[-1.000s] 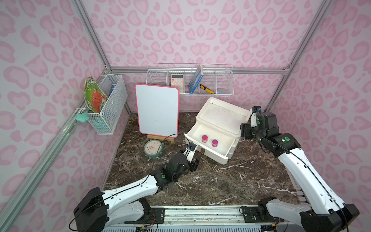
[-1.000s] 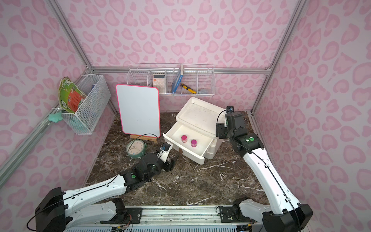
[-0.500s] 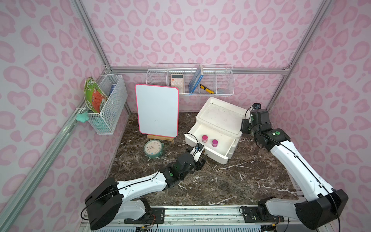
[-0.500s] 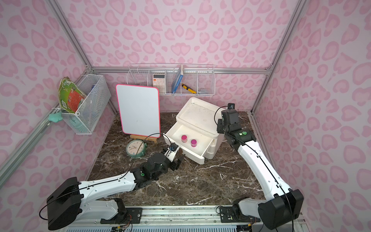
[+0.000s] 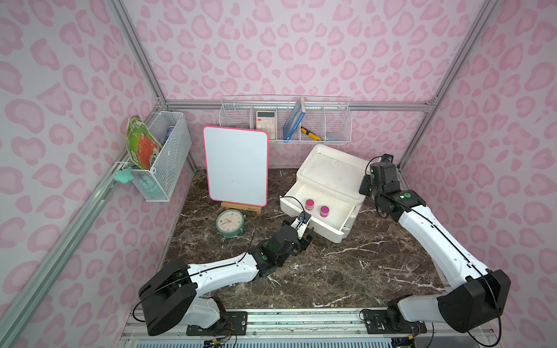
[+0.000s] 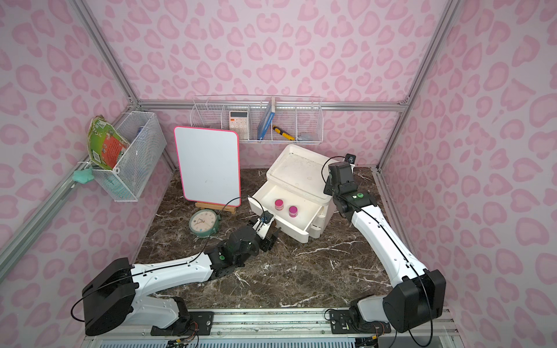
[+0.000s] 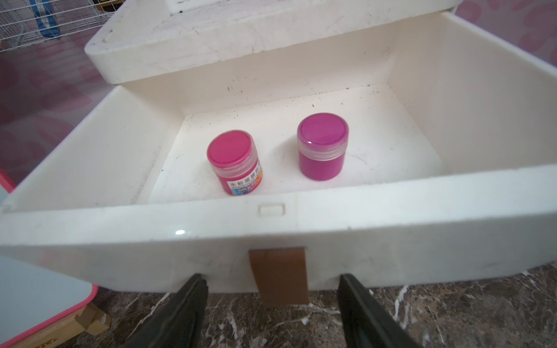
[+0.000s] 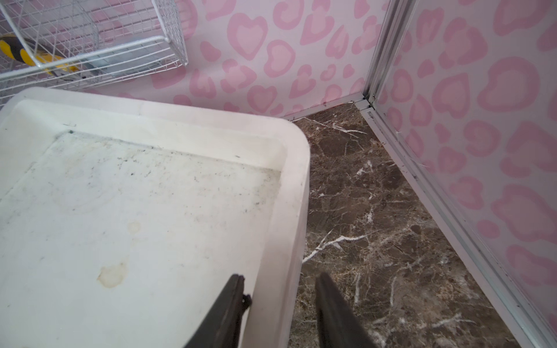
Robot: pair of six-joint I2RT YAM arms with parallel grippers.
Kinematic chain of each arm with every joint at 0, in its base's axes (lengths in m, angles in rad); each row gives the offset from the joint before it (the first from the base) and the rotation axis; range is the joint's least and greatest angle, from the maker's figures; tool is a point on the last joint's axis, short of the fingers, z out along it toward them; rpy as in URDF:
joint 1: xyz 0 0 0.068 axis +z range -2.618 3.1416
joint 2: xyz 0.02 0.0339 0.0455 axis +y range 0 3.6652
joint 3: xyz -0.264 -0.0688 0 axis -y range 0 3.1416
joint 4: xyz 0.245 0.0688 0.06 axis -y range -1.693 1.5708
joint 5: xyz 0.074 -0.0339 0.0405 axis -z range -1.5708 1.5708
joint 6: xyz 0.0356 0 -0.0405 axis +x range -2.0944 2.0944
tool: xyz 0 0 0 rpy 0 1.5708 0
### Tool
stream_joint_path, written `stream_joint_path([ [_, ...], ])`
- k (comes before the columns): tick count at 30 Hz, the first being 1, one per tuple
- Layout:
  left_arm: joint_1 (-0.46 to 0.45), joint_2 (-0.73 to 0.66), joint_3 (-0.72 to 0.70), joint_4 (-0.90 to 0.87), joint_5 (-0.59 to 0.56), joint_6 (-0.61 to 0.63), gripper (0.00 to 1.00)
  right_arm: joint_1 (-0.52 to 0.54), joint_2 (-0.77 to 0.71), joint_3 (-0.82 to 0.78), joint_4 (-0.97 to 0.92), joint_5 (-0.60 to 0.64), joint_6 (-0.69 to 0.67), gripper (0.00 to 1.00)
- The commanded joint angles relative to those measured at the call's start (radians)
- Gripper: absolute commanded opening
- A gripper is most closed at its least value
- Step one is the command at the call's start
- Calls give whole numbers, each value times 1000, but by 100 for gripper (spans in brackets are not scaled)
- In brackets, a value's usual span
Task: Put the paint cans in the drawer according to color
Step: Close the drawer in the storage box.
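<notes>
The drawer (image 5: 327,230) is the top one of a white chest (image 5: 334,165) and stands pulled out. Two pink paint cans (image 7: 231,159) (image 7: 322,147) stand upright on its floor, also seen in both top views (image 5: 309,204) (image 6: 293,211). My left gripper (image 7: 272,280) is open just in front of the drawer's front wall, its fingers either side of the brown tab handle (image 7: 278,271) without touching it. My right gripper (image 8: 280,276) straddles the raised rim on the right of the chest's top (image 8: 135,211), with one finger inside the rim. The outer finger stands a little clear of the wall.
A pink-framed whiteboard (image 5: 236,168) on a wooden stand and a green clock (image 5: 230,223) stand left of the chest. Wire baskets hang on the back wall (image 5: 286,120) and the left wall (image 5: 162,153). The wall corner (image 8: 366,99) is close behind the right arm.
The left gripper has slid right, up to the drawer's front. The right gripper's jaws have narrowed around the chest's rim, and that wrist has shifted slightly back.
</notes>
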Motion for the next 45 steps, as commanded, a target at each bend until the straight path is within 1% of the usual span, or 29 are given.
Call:
stream_joint_path([
  [1, 2, 5, 16, 54, -42, 4, 73, 2, 7, -7, 39, 25, 71, 42],
  [4, 2, 6, 20, 57, -45, 4, 73, 2, 21, -8, 43, 32, 92, 42],
  [6, 2, 6, 24, 57, -48, 6, 73, 4, 27, -11, 50, 28, 99, 39],
  [8, 3, 7, 26, 57, -52, 7, 73, 6, 33, -10, 54, 33, 108, 39],
  [11, 3, 11, 32, 56, -61, 10, 73, 10, 32, -10, 56, 34, 115, 30],
  [13, 3, 17, 38, 51, -68, 10, 73, 17, 25, -9, 55, 39, 116, 26],
  [17, 2, 45, 65, 44, -95, 15, 73, 43, 15, -1, 43, 63, 123, 22],
  [22, 2, 100, 119, 55, -131, 13, 74, 65, 6, -2, 41, 61, 138, 17],
  [26, 3, 153, 167, 72, -140, 16, 74, 74, 1, -5, 39, 61, 150, 16],
  [38, 18, 363, 327, 208, -168, 78, 76, 77, -1, -15, 41, 46, 161, 15],
  [45, 30, 417, 372, 216, -162, 68, 77, 76, -6, -22, 45, 42, 162, 16],
])
